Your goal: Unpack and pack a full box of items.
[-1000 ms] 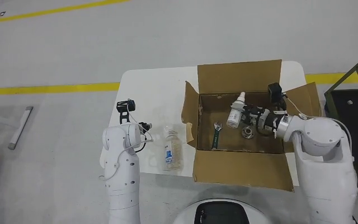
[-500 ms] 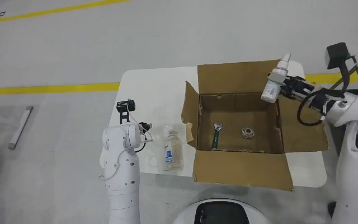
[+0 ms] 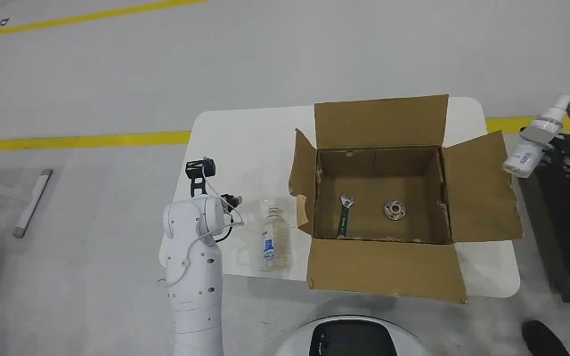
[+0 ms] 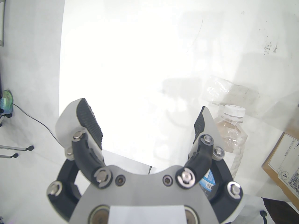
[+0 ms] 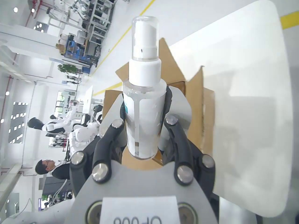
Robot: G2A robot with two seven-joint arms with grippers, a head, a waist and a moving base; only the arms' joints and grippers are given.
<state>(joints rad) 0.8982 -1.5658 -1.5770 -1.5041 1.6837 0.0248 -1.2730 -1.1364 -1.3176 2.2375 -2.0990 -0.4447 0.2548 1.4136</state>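
Note:
An open cardboard box (image 3: 384, 263) sits on the white table (image 3: 240, 142), holding a green-handled wrench (image 3: 344, 214) and a small metal fitting (image 3: 394, 210). My right gripper (image 5: 144, 115) is shut on a white spray bottle (image 5: 143, 108), which hangs past the table's right edge (image 3: 530, 147), outside the box. A clear water bottle (image 3: 274, 236) lies on the table left of the box. My left gripper (image 4: 144, 122) is open and holds nothing, over the table beside that water bottle (image 4: 230, 136).
The box flaps (image 3: 381, 120) are folded outward on every side. A dark rack (image 3: 545, 222) stands just right of the table. Yellow floor lines (image 3: 89, 140) run behind it.
The right arm lifted the spray bottle out of the box and carried it rightward past the table's edge. The left arm has not moved.

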